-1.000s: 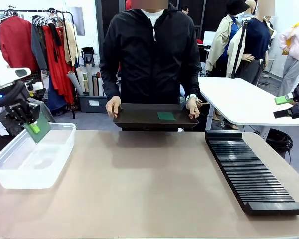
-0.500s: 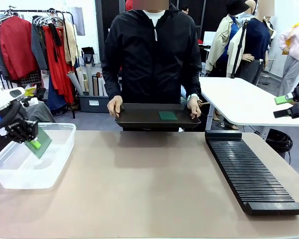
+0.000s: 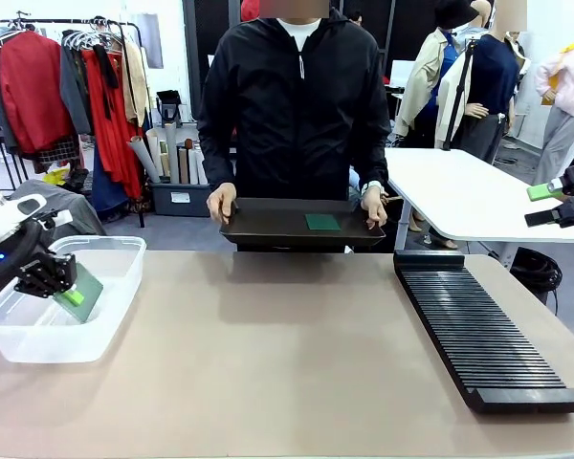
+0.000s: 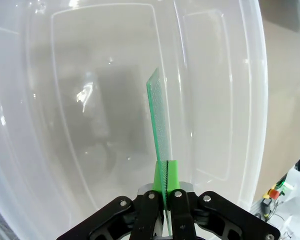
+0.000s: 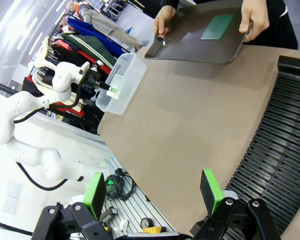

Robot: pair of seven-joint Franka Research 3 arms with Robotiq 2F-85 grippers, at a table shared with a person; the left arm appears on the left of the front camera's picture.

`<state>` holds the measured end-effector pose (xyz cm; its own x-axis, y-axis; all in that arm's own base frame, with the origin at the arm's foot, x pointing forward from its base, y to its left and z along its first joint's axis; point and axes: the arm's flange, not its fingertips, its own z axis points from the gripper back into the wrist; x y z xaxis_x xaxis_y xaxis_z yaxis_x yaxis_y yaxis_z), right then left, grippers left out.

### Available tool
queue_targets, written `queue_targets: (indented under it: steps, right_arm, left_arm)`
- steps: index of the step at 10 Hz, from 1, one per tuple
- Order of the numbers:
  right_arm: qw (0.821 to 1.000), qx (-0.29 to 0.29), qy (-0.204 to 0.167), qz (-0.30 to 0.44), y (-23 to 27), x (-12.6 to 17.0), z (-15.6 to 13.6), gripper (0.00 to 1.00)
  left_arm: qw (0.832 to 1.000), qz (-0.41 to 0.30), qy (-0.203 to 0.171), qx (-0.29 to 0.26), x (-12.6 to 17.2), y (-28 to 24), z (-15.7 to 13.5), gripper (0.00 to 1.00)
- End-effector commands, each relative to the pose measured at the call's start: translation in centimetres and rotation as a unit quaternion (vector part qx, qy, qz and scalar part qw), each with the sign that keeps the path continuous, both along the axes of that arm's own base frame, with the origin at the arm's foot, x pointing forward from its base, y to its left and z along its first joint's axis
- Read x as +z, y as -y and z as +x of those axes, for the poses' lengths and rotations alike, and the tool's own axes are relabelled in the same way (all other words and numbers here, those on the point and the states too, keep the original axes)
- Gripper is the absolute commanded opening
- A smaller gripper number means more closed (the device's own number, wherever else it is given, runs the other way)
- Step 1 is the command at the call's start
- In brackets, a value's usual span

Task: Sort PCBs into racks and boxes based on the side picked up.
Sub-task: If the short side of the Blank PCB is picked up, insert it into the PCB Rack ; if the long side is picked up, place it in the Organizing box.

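Your left end effector [image 4: 165, 177] is clenched on a PCB [image 4: 157, 110], held on edge inside the clear box [image 3: 38, 339] at 9 o'clock on the tan counter [image 3: 268, 354]. Your right end effector [image 5: 155, 192] hangs released at 3 o'clock, near the slotted rack [image 3: 478, 325]. Hanging clothes [image 3: 33, 86] fill the room's 10 o'clock corner
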<state>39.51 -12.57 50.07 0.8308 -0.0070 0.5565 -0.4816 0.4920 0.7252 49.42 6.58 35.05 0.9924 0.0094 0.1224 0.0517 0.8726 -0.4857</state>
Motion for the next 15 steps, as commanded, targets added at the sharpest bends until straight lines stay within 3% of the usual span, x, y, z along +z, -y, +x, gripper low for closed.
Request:
queue_targets:
  steps: [1, 2, 6, 7, 12, 14, 15]
  right_arm:
    - [1.000, 0.000, -0.001, 0.000, -0.1, 0.2, -0.1, 1.00]
    - [1.000, 0.000, -0.001, 0.000, -0.1, 0.2, -0.1, 1.00]
    - [1.000, 0.000, -0.001, 0.000, -0.1, 0.2, -0.1, 1.00]
    - [1.000, 0.000, -0.001, 0.000, -0.1, 0.2, -0.1, 1.00]
    - [1.000, 0.000, -0.001, 0.000, -0.1, 0.2, -0.1, 1.00]
    - [1.000, 0.000, -0.001, 0.000, -0.1, 0.2, -0.1, 1.00]
    - [1.000, 0.000, -0.001, 0.000, -0.1, 0.2, -0.1, 1.00]
  left_arm:
    - [1.000, -0.016, 0.020, -0.007, -0.7, -0.1, 0.4, 0.00]
    - [1.000, -0.017, 0.019, -0.009, -1.0, 0.2, 0.8, 0.10]
    - [0.999, 0.001, 0.021, -0.025, 0.2, 1.5, 2.3, 0.90]
    - [0.999, 0.013, 0.019, -0.031, 1.1, 1.9, 2.7, 1.00]
    - [0.993, 0.100, -0.002, -0.056, 7.0, 3.9, 3.9, 1.00]
    - [0.994, 0.102, -0.011, -0.047, 7.6, 4.2, 3.8, 1.00]
    - [0.994, 0.095, 0.007, -0.058, 7.0, 3.9, 4.0, 1.00]
